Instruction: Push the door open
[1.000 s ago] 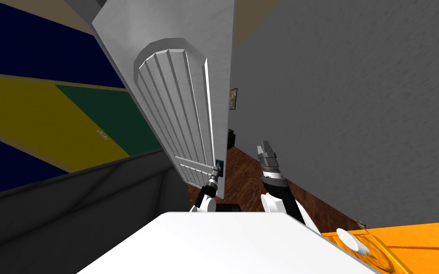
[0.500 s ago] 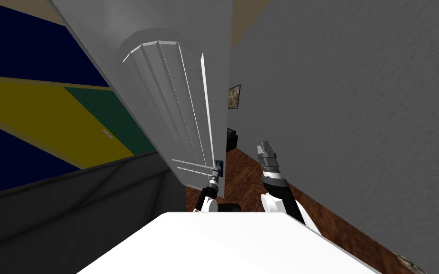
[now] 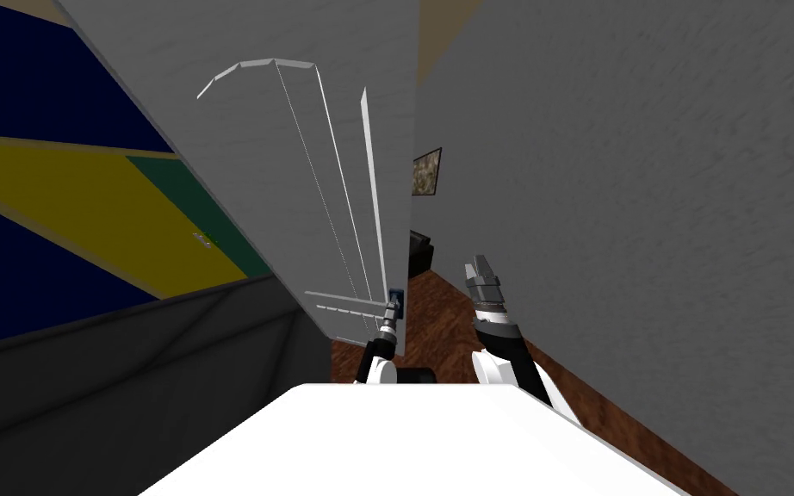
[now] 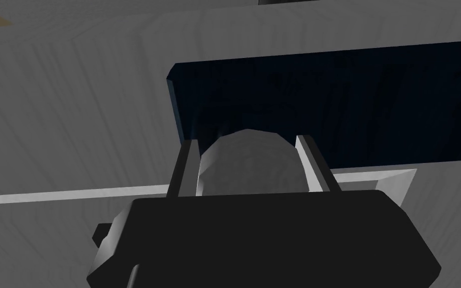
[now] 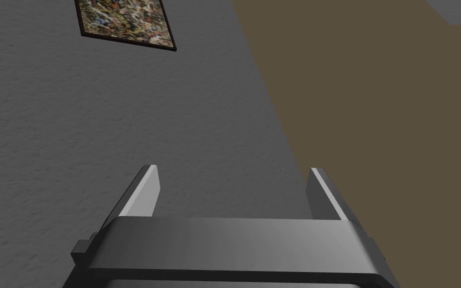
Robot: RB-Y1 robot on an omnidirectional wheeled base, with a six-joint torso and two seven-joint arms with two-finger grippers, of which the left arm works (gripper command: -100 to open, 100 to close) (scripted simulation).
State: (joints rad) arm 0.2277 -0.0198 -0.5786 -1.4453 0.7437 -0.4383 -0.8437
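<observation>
left wrist view, end effector gripping knob

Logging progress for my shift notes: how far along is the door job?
Done: the left gripper is shut on the grey knob, and the door stands ajar, wooden floor showing past its edge. In hand: the push through that grip. Left: swinging it wider, probably. The right gripper hangs open, idle.
</observation>
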